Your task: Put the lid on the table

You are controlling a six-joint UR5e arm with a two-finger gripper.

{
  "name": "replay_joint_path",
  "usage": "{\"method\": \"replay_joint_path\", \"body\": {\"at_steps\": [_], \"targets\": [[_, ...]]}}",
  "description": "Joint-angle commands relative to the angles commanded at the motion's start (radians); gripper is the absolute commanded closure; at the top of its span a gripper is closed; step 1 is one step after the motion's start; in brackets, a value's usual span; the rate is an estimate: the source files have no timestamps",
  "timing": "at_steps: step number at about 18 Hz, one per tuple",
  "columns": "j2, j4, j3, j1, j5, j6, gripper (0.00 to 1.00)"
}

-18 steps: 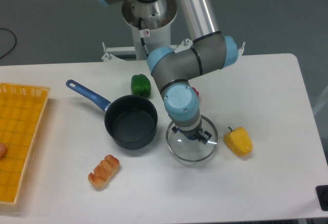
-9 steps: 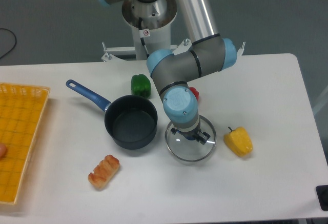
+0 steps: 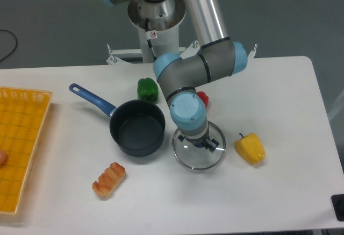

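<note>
My gripper (image 3: 197, 142) sits over the middle of the lid (image 3: 199, 149), right where the knob should be, and I can see the fingers below the wrist, but I cannot tell whether they are clamped on the knob or spread apart. The lid itself lies low over the table (image 3: 279, 100), just right of the saucepan (image 3: 137, 127); I cannot tell whether its rim touches the surface yet.

What worries me: if I let go while the glass is not flat down, it could drop and rattle or slide. If I pull up with the fingers not fully off the knob, I could drag the lid along.

The saucepan is just beside the lid's left edge, so any sideways drift risks a knock there. The yellow pepper (image 3: 250, 148) sits close on the right. The green pepper (image 3: 147, 90) lies farther back, the bread roll (image 3: 108, 179) nearer and left, the yellow tray (image 3: 21, 143) far left, all well apart.
</note>
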Motion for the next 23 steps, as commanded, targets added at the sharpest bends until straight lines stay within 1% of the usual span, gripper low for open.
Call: {"method": "replay_joint_path", "body": {"at_steps": [23], "targets": [[-0.017, 0.005, -0.005, -0.012, 0.003, -0.020, 0.59]]}}
